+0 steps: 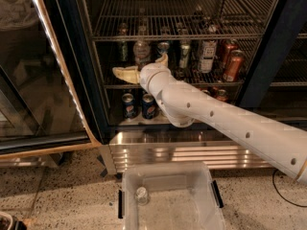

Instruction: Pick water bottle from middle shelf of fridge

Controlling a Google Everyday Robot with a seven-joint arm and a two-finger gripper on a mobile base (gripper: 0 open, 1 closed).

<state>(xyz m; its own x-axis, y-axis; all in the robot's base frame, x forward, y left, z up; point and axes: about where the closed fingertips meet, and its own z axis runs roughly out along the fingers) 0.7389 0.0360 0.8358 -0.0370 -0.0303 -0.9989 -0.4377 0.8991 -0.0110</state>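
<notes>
Fridge [72,56] door [29,80] stands open at left. End effector [140,64] sits at the left part of the middle shelf [220,83], released: one finger points left, the other up, nothing gripped. Bottle [142,48] stands on that shelf between the fingers, base hidden by the wrist; contact cannot be told. Arm [230,123] slopes down to the right, cut off at the edge.
</notes>
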